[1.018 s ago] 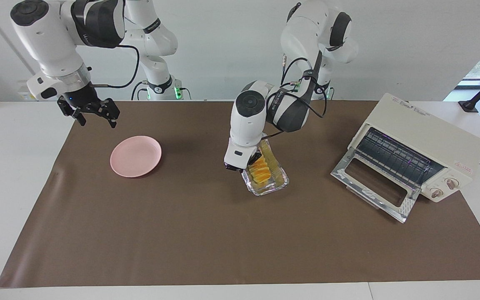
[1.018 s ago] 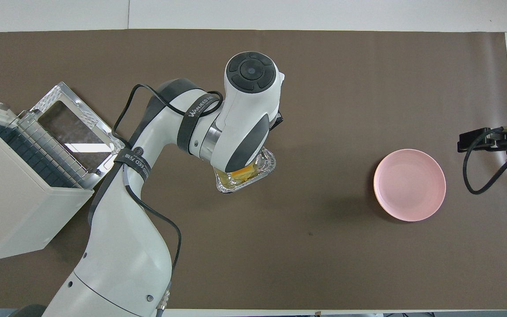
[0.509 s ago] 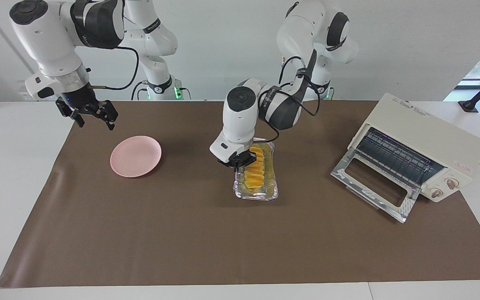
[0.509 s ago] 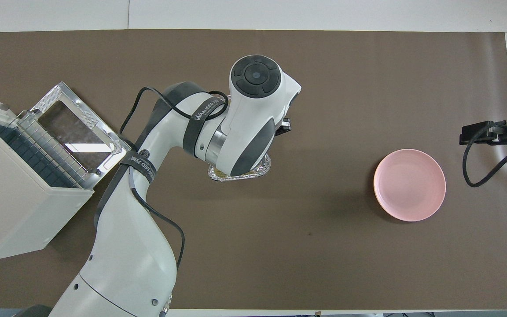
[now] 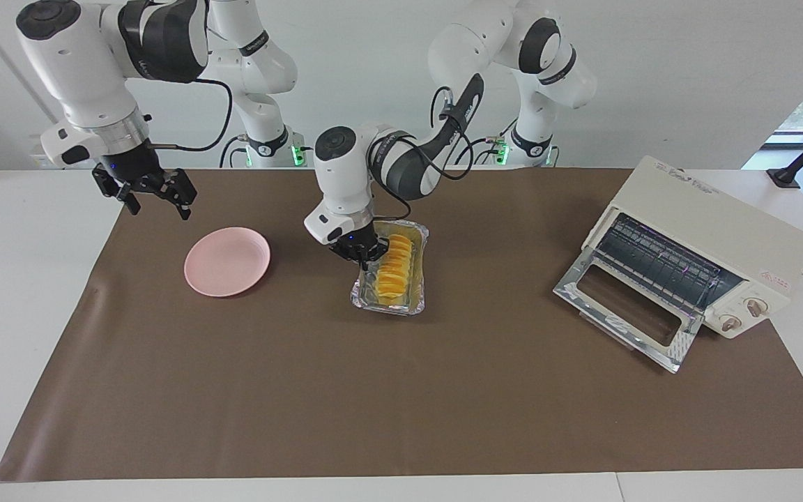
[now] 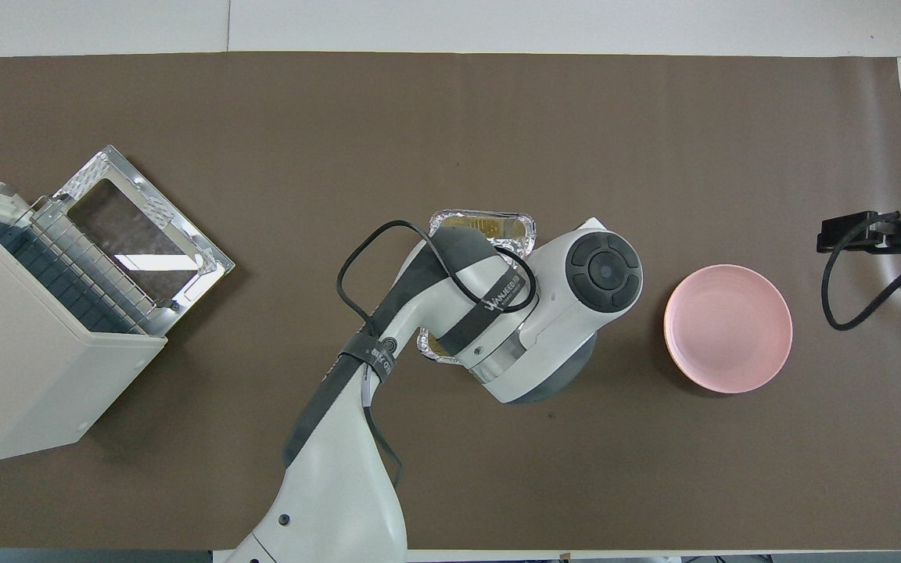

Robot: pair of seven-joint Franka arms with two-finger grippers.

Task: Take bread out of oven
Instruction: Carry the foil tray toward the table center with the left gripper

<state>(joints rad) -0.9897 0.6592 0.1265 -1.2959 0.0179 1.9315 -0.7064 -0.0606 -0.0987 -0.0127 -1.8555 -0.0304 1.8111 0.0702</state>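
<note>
We log the layout starting nearest the robots. The right pincer [image 5: 154,194] hangs over the brown mat's edge, off to the side of the pink plate [image 5: 227,261], its fingers spread and empty; that arm waits. The left pincer [image 5: 362,255] sits at the rim of the foil tray [image 5: 387,305], at the tray's side toward the right arm's end of the surface [image 5: 373,390]. It appears clamped on the tray wall, though we cannot tell whether a finger also presses the bread [image 5: 394,268]. The bread lies inside the tray, mid-surface, well apart from the oven [image 5: 708,244], whose door hangs open with only the bare rack visible (so the bread is already out).

Risks as we judge them:
- Thin foil gripped at one edge may buckle, tipping the tray so the loaf slides out.
- The crinkled rim could slip from the fingers during a drag or lift.
- If the tray heads for the plate, it may knock the plate sideways.
</note>
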